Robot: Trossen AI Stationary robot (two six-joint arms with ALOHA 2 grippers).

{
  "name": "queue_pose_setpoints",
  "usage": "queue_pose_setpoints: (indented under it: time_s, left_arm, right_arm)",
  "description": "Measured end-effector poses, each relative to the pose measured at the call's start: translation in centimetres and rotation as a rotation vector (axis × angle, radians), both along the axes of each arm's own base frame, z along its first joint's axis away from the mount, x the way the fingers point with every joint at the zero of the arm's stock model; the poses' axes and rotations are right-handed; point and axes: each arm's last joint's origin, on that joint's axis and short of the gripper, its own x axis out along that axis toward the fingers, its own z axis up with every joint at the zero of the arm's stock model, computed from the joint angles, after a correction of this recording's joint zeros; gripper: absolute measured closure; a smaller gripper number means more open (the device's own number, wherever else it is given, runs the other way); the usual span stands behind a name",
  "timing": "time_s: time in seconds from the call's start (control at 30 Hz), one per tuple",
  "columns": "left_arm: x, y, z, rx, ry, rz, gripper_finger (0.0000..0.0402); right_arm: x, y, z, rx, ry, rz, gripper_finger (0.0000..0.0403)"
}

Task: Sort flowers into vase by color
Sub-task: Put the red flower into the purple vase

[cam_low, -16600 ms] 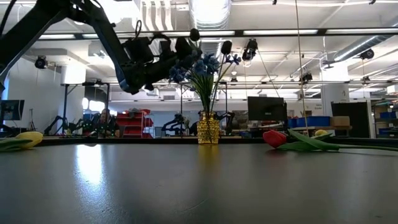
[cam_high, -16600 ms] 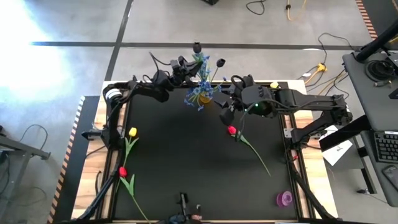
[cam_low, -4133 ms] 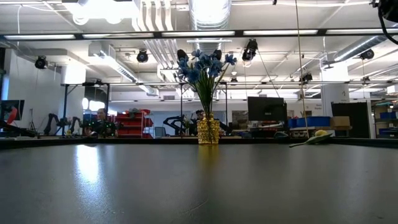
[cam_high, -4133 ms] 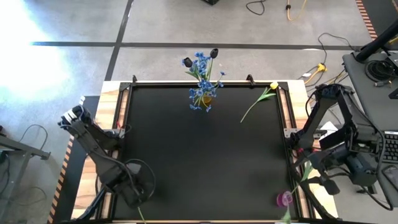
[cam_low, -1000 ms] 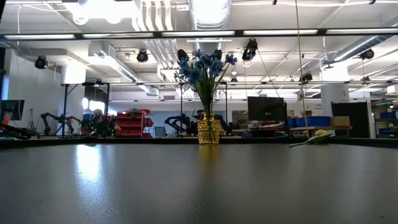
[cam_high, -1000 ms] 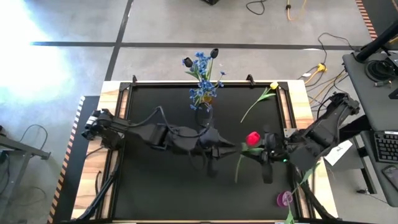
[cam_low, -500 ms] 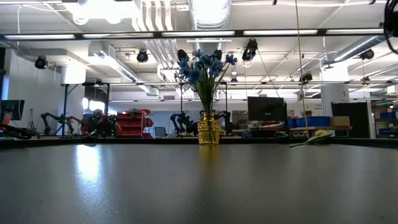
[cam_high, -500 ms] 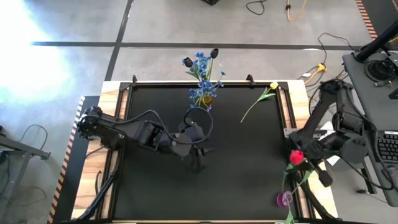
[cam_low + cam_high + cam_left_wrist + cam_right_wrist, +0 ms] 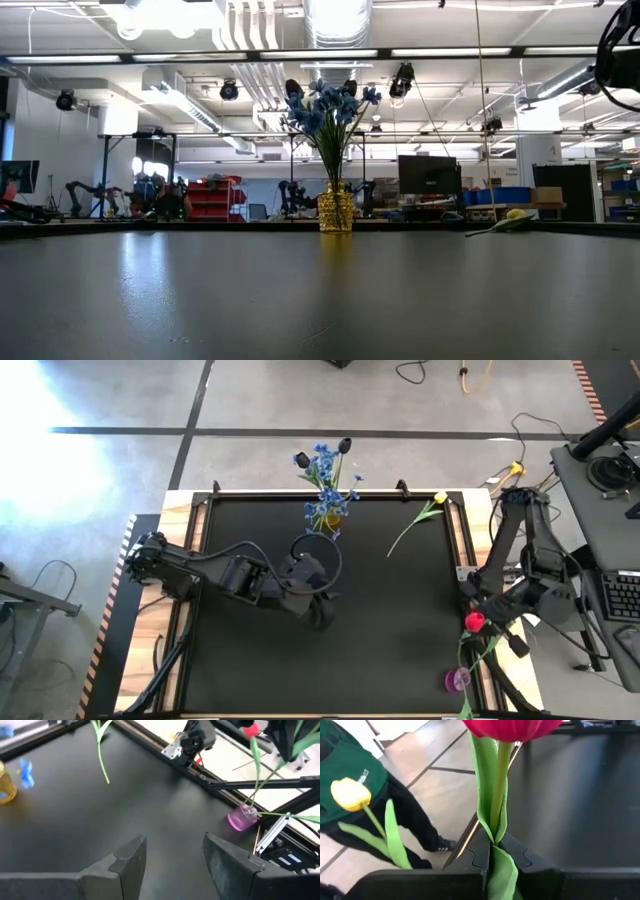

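Observation:
My right gripper (image 9: 492,626) is at the table's right edge, shut on a red tulip (image 9: 474,622) whose stem runs down toward a small pink vase (image 9: 457,680). Over the table's middle my left gripper (image 9: 174,855) is open with nothing between its fingers. At the far edge a gold vase (image 9: 329,518) holds blue sprigs (image 9: 325,105) and two dark tulips (image 9: 292,88). A yellow tulip (image 9: 440,497) lies flat on the table at the far right. Another yellow tulip (image 9: 350,794) shows in the right wrist view. My right gripper pinches the red tulip's stem and a leaf wrapped around it (image 9: 494,832) between its two fingers, a little below the head (image 9: 512,727). The head stands out past the fingertips. The tulip is lifted clear of the table top. Whether its lower end reaches into the pink vase (image 9: 242,816) cannot be told.
A second green stem (image 9: 295,815) leans out of the pink vase toward the table's rim. A person in a green top (image 9: 345,767) stands beyond the table edge. Bare black table top (image 9: 390,630) lies between the two arms.
My right gripper has carried the red tulip from the table's middle right toward the right edge, over the pink vase. My left gripper has drawn back a little toward the table's left.

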Motion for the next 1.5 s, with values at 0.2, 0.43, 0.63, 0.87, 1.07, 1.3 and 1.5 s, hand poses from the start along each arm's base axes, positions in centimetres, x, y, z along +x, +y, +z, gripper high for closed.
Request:
queue_pose_setpoints:
  time_s: [0.2,0.43,0.63,0.87,1.07,1.3,1.5]
  left_arm:
    - [-0.2,0.1,-0.2,-0.034,0.009,0.054,0.0219]
    - [-0.3,0.4,-0.4,-0.023,0.024,0.091,0.0219]
    - [-0.4,0.4,-0.5,-0.04,0.029,0.11,0.0219]
    - [-0.4,0.4,-0.5,-0.047,0.031,0.116,0.0219]
    - [-0.9,0.6,-0.6,-0.037,0.063,0.12,0.0219]
    - [-2.5,1.3,-0.4,-0.026,0.148,0.149,0.0219]
    - [-3.5,1.6,-0.9,0.007,0.253,0.166,0.022]
  right_arm:
    - [0.2,1.1,0.2,0.023,-0.042,0.049,0.0393]
    - [0.3,1.7,1.2,0.05,-0.14,0.116,0.0393]
    - [0.4,2.3,0.0,-0.009,-0.075,0.147,0.0393]
    - [0.5,2.7,-1.2,-0.016,-0.024,0.127,0.0387]
    - [0.7,3.2,-1.8,-0.001,0.052,0.087,0.0354]
    - [0.6,3.6,-0.1,-0.073,0.163,0.082,0.0278]
    - [0.3,2.7,2.9,-0.179,0.296,0.02,0.022]
